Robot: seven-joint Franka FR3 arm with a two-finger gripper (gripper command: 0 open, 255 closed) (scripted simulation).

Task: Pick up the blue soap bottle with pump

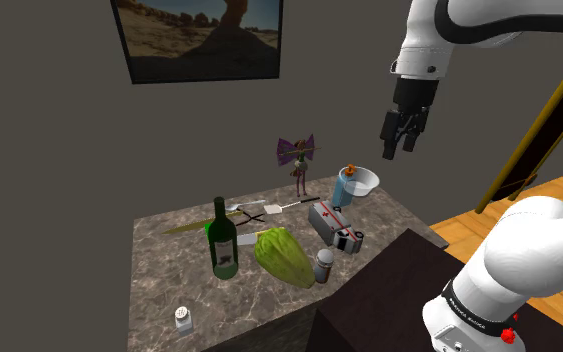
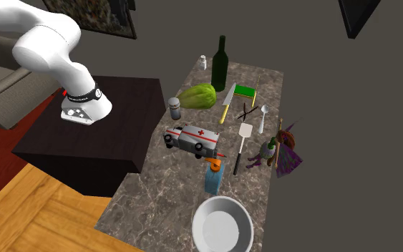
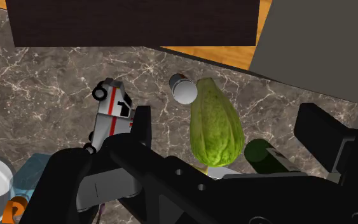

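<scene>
You're at the approach step: the gripper (image 1: 401, 141) hangs high above the surface (image 2: 165, 207) with its fingers spread apart and nothing between them, so nothing has been grasped yet. The blue soap bottle (image 2: 212, 180) stands near one short end of the surface, just beside the white bowl (image 2: 222, 226) that sits at that end edge, with the toy ambulance (image 2: 192, 140) close on its other side; whether bottle and bowl touch, you can't tell from here. The bottle stands upright, so its long axis is vertical, with the orange pump (image 2: 214, 167) at the top; which way the nozzle faces is not clear. In the wrist view the bottle sits off to the side of the open fingers, not between them, so I'd judge your next move calls for shifting sideways over the bottle first, then descending. Aim to close on the blue body below the pump, and set the fingers so they slip between bowl and ambulance without knocking either.
</scene>
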